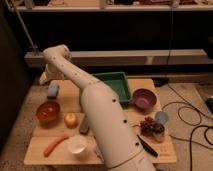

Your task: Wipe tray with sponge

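The green tray (113, 83) sits at the back middle of the wooden table (125, 117). The blue-grey sponge (52, 91) lies at the back left of the table. My white arm (95, 105) rises from the front, bends at a joint high on the left, and comes down to my gripper (44, 77). The gripper is at the table's back left corner, just above and behind the sponge and well left of the tray. It holds nothing that I can see.
On the table are a red-brown bowl (48, 111), a yellow fruit (70, 120), an orange carrot-like piece (55, 145), a white cup (77, 145), a purple bowl (144, 98), grapes (150, 126), a blue cup (161, 117) and a black tool (146, 145). Cables lie on the floor at right.
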{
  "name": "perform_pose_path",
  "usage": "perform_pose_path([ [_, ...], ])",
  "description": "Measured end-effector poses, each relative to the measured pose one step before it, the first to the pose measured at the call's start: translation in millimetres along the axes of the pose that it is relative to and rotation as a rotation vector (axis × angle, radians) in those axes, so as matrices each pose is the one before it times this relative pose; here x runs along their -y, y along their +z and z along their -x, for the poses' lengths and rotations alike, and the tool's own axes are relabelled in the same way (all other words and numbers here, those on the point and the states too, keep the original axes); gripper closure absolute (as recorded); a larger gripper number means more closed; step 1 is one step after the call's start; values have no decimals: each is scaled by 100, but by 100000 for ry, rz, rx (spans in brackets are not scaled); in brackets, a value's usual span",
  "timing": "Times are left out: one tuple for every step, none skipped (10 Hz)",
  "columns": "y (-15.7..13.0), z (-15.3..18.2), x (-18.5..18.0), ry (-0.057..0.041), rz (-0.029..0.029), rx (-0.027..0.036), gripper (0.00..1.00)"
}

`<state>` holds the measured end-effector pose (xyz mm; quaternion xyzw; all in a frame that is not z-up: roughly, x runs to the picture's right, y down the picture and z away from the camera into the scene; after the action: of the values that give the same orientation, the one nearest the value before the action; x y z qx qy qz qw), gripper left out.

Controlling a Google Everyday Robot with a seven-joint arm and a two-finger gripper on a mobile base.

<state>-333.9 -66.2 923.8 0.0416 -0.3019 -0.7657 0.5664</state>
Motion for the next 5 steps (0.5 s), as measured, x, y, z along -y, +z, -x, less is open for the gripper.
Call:
perform_pose_path([
  [1111,234,-557,-178,861,-5377,20],
  [590,97,-563,260,-217,-4603,20],
  [540,119,-662,577,-702,-4625,20],
  [684,-132,-286,-279,-765,-4298,20],
  [721,-449,-300,-510,33,-2261,20],
])
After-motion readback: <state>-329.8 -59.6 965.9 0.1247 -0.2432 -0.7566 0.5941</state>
